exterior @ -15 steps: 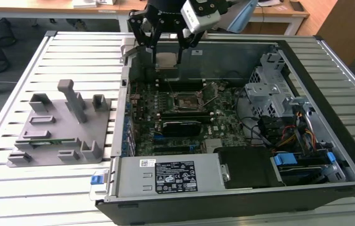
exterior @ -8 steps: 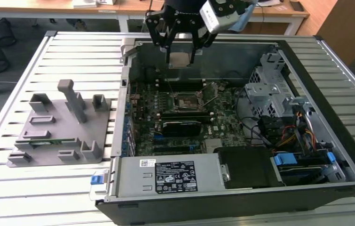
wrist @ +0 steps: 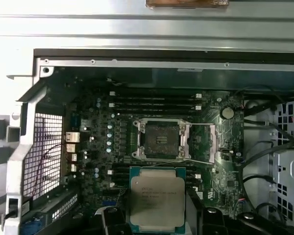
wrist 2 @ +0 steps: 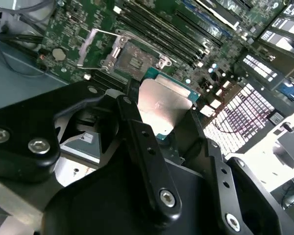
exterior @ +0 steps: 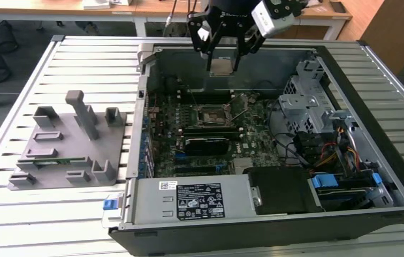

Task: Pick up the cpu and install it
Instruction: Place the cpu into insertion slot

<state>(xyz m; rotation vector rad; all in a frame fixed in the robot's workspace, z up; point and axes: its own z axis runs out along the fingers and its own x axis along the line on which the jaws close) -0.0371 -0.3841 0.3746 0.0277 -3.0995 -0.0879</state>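
My gripper (exterior: 222, 63) hangs over the far part of the open computer case (exterior: 344, 69), shut on the cpu (exterior: 222, 66). The cpu is a flat square chip with a silvery top and a thin green edge, and it hangs clear of the board. In both wrist views the cpu (wrist: 157, 198) (wrist 2: 162, 104) sits between the black fingers (wrist 2: 137, 132), a little short of the motherboard's bare socket (wrist: 160, 139) (wrist 2: 134, 60). The socket's metal load plate (wrist: 204, 143) is swung open to one side. In the exterior view the socket (exterior: 212, 113) lies below the gripper, nearer the camera.
A grey moulded fixture tray (exterior: 69, 144) holding a narrow green memory stick (exterior: 52, 159) lies on the slatted table (exterior: 80, 59) at the exterior view's left. Inside the case are a black block (exterior: 205, 143), a power supply (exterior: 195, 201), a metal drive cage (exterior: 309, 101) and cable bundles (exterior: 330, 155).
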